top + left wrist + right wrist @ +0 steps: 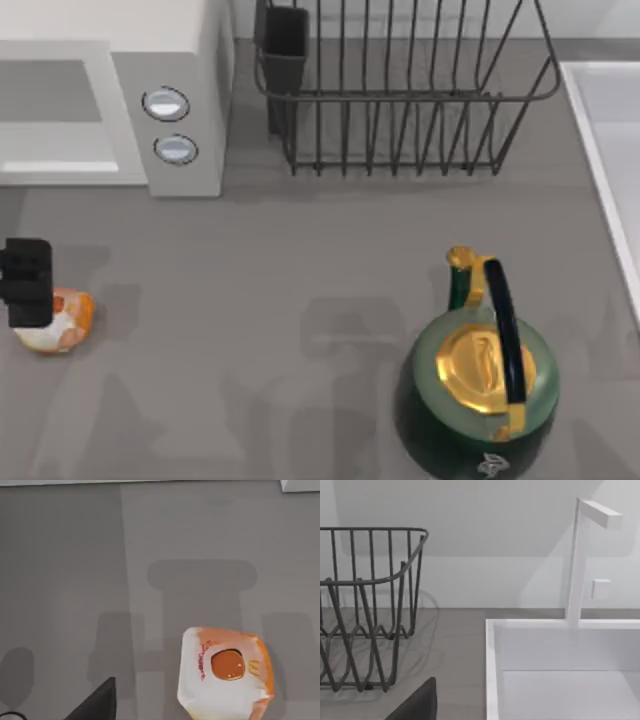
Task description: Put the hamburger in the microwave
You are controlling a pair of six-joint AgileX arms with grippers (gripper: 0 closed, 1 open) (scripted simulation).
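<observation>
Top view: your left gripper (28, 284) sits at the far left edge of the bench (300, 260), directly over the left side of the hamburger (60, 320), which lies on the bench surface. You can't tell from here whether the gripper is apart or together; it reads as a dark block only. The microwave (185, 90) is at the far left corner, knobs facing you, cavity open to the left of the knob panel, with nothing visible inside it. A rack (400, 90) is at far centre, a green kettle (485, 375) near right, and a sink (610, 130) runs along the right edge.

Left wrist view: the hamburger (225, 672) is wrapped, orange and white, flat on the bench (75, 580). A dark finger (97, 705) shows at the frame edge, apart from the burger, not touching it. So no grasp yet, as far as you can see.

Right wrist view: the rack (365, 610), the sink (492, 670) and a tap (580, 555) are ahead; one dark finger (417, 705) shows, its state unclear. The right arm looks parked.

Progress: early. Nothing is done yet; the grasp, lift, carry to the far left and placing in the cavity all remain.
</observation>
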